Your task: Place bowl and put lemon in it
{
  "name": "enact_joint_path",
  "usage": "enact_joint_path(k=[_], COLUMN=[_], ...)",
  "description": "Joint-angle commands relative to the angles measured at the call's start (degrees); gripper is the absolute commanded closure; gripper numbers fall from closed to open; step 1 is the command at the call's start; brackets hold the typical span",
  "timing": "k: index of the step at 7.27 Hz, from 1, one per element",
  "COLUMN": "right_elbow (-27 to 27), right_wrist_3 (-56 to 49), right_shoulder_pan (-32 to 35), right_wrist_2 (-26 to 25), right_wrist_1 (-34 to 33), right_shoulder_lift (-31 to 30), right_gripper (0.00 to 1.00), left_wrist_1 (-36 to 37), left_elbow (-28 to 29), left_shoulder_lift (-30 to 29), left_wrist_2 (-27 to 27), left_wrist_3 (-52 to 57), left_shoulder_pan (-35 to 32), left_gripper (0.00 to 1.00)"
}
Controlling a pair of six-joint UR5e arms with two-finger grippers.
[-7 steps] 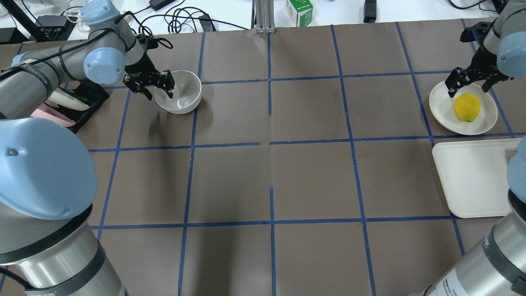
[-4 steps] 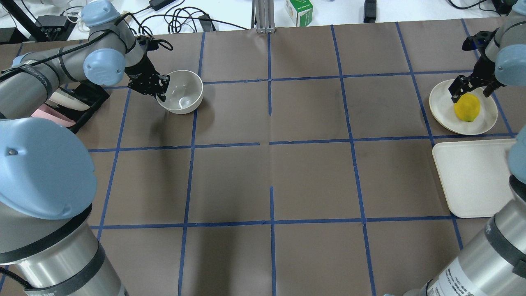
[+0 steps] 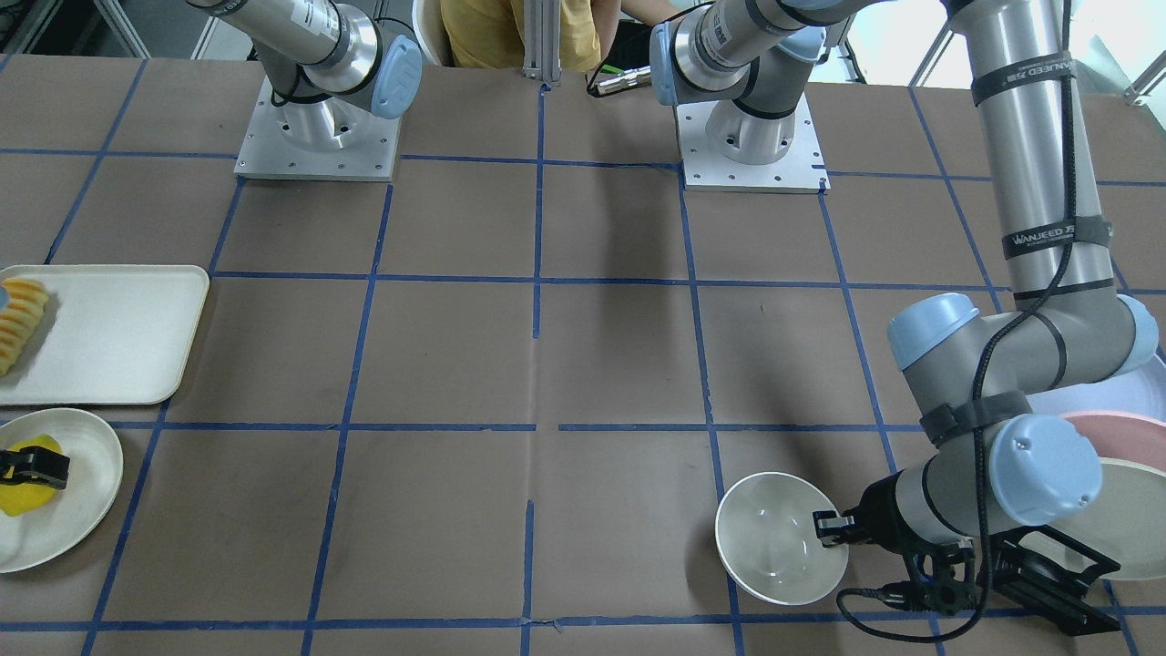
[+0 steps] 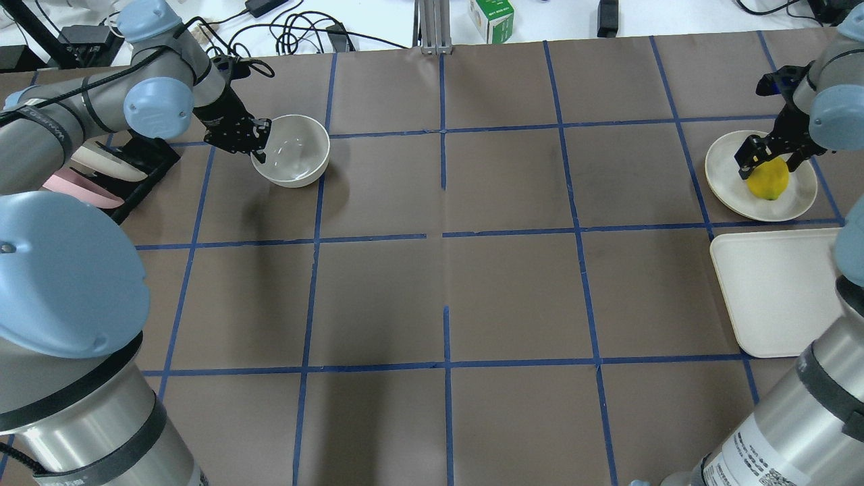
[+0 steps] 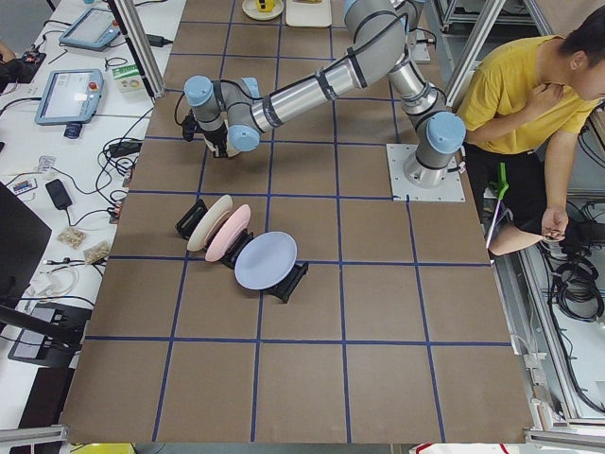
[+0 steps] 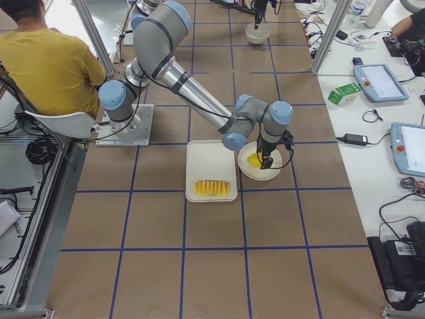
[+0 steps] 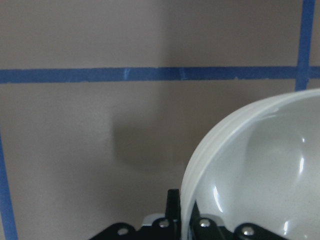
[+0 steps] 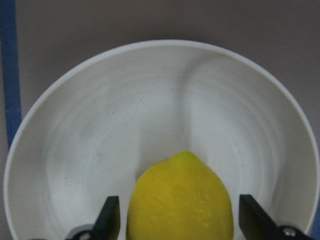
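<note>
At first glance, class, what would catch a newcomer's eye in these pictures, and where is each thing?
First the bright yellow lemon, lying on a plate at the table's far side on the robot's right, with the right gripper open around it. Across the table on the robot's left, the left gripper pinches the rim of the white bowl.

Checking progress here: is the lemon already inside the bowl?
No, the lemon lies on the flat plate at the right, while the bowl at the left is empty.
</note>
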Motion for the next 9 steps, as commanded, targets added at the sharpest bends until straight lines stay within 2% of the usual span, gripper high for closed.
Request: enact_joint_path(k=[1, 2, 3, 4, 5, 6, 7, 8, 9], right_elbow=[-0.6, -1.3, -1.8, -1.9, -1.9, -1.9, -1.9, -1.9, -1.8], right_wrist_3=[0.3, 0.4, 0.4, 1.5, 2.8, 3.5, 5.3, 9.4, 13.7], right_shoulder_pan=[0.0, -0.1, 0.0, 0.6, 0.9, 1.5, 3.4, 5.8, 8.3], right_wrist_2=[-0.1, -0.1, 0.2, 1.6, 6.1, 7.9, 7.9, 8.0, 8.2], right_wrist_1=[0.9, 2.8, 5.5, 9.6, 14.0, 17.0, 19.3, 21.5, 23.8], right_shoulder_lift=[-0.2, -0.8, -3.1, -6.0, -8.3, -10.9, -12.4, -13.9, -15.6], right_gripper=[1.0, 1.0, 1.0, 1.0, 1.0, 1.0, 1.0, 1.0, 1.0], left_wrist_1=[-4.0, -6.1, -4.9, -4.3, -4.6, -3.2, 4.9, 9.0, 9.4], left_elbow=[0.0, -1.2, -3.7, -5.4, -7.9, -12.8, -17.3, -19.4, -20.0], left_shoulder_lift=[1.3, 2.6, 4.2, 6.0, 7.9, 10.3, 11.3, 11.1, 11.0], left_wrist_2=[-4.2, -8.5, -10.6, -10.6, -9.7, -8.5, -4.4, -2.9, -3.2], left_wrist_3=[-1.9, -7.4, -12.6, -16.3, -19.1, -20.8, -21.3, -21.4, -21.5], left_shoulder_pan=[-1.4, -4.8, -10.8, -14.9, -17.5, -19.7, -21.6, -22.2, -22.5], left_gripper=[1.0, 1.0, 1.0, 1.0, 1.0, 1.0, 1.0, 1.0, 1.0])
